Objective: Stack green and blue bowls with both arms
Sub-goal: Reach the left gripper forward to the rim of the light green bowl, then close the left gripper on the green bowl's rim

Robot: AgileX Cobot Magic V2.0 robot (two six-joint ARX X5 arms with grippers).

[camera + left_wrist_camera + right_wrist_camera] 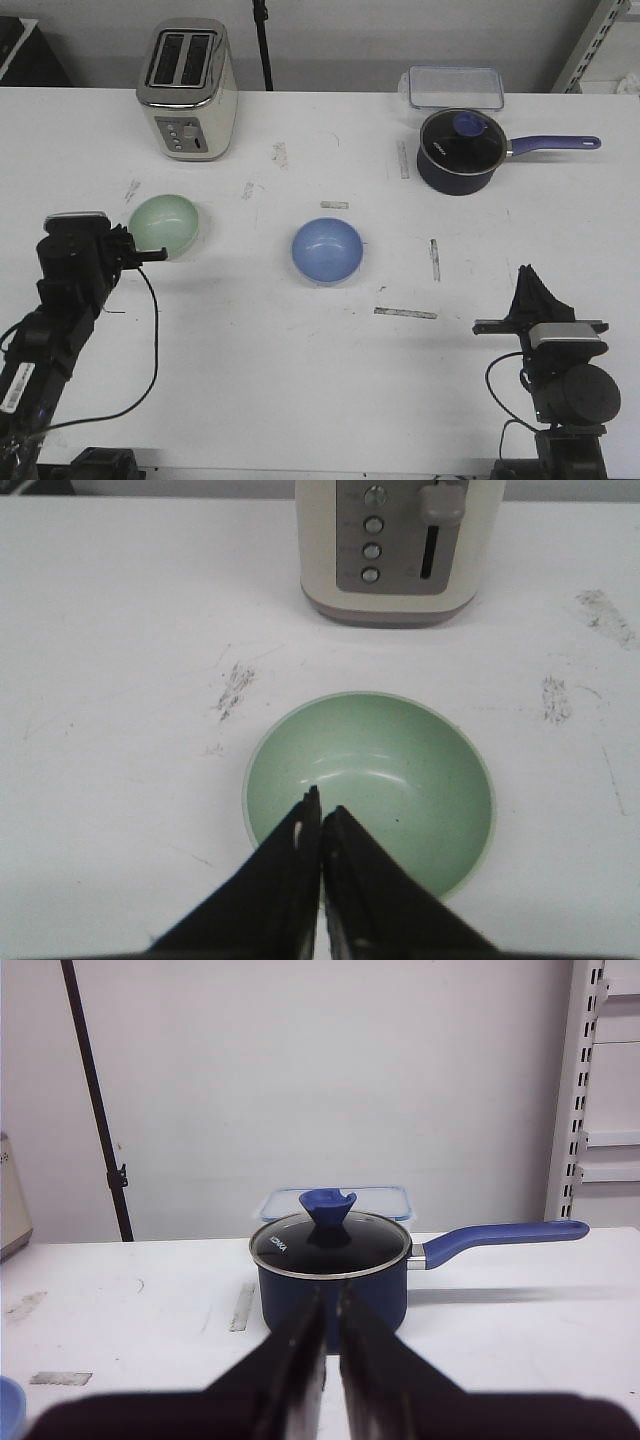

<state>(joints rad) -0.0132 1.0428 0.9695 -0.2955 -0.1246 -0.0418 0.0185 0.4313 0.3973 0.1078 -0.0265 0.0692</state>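
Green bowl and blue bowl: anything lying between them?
Only bare white table separates the green bowl from the blue bowl, per the front view.

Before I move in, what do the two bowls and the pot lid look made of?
Green bowl: glossy, likely glazed ceramic or melamine; light streaks on its inside. Blue bowl: same smooth sheen. Pot lid: seemingly glass with a metal rim, reflective.
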